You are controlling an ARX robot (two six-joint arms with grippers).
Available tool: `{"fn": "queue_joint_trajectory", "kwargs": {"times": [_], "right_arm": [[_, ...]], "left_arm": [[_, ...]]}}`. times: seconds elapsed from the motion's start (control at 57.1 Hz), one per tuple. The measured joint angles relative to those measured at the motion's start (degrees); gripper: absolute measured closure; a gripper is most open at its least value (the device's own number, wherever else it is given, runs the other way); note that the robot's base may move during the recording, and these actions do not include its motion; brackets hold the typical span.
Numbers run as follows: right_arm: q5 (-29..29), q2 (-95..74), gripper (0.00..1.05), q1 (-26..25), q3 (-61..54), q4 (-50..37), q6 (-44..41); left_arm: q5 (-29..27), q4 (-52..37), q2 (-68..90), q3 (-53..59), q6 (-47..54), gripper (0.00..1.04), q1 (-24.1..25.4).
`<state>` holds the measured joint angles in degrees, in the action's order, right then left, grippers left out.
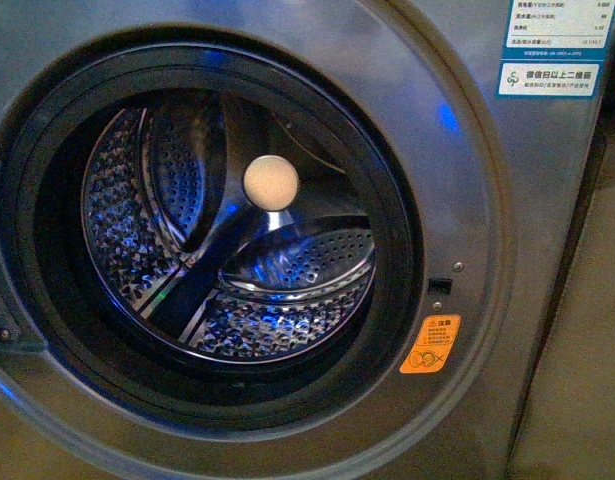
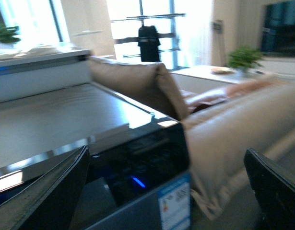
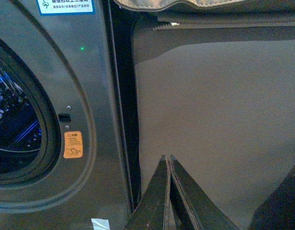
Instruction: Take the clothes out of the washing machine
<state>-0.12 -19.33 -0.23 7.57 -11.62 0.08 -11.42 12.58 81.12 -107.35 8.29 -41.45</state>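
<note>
The washing machine (image 1: 467,200) fills the front view, its round black-rimmed opening showing the perforated steel drum (image 1: 237,270). The only clothes in view are a dark garment hanging by the window; the drum looks bare apart from a cream round disc (image 1: 271,182). Neither arm appears in the front view. My left gripper (image 2: 166,151) is open with nothing between its fingers (image 2: 56,191), held above the washing machine's top (image 2: 56,120) and dark control panel. My right gripper (image 3: 167,159) is shut on nothing, beside the washing machine's front (image 3: 51,72), right of the orange sticker (image 3: 73,144).
A beige sofa (image 2: 224,124) stands close against the machine's far side. A potted plant (image 2: 243,57) and bright windows lie beyond. A plain grey surface (image 3: 219,105) stretches right of the machine, past a dark gap (image 3: 121,96). White labels (image 1: 555,45) sit at the machine's upper right.
</note>
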Motion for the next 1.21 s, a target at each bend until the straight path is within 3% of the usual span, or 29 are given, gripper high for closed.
{"fn": "queue_joint_trajectory", "kwargs": {"times": [0.088,0.298,0.613,0.718,0.806,1.033,1.209], "right_arm": [[0.0,1.5,1.02,0.0,-1.3,0.1,0.0],[0.1,4.7,1.02,0.0,-3.3,1.2,0.0],[0.1,8.5,1.02,0.0,-5.1,3.2,0.0],[0.0,15.2,1.02,0.1,-6.1,10.4,0.0],[0.1,18.7,1.02,0.1,-7.3,11.5,0.0],[0.1,19.1,1.02,0.1,-7.3,11.6,0.0],[0.1,19.1,1.02,0.1,-7.3,11.6,0.0]], "left_arm": [[-8.1,1.2,0.4,-2.7,-0.9,0.07,1.3],[-13.2,2.8,-7.0,2.4,-1.5,0.07,8.7],[-14.1,2.2,-22.4,23.8,-5.9,0.07,15.6],[-14.6,1.9,-25.7,30.6,-9.6,0.07,16.3],[-12.2,3.9,-28.9,36.0,-9.1,0.2,17.1],[-5.9,-5.5,-41.6,58.7,-8.6,0.55,23.8],[0.4,-12.8,-50.6,76.7,-8.5,0.94,29.7]]}}
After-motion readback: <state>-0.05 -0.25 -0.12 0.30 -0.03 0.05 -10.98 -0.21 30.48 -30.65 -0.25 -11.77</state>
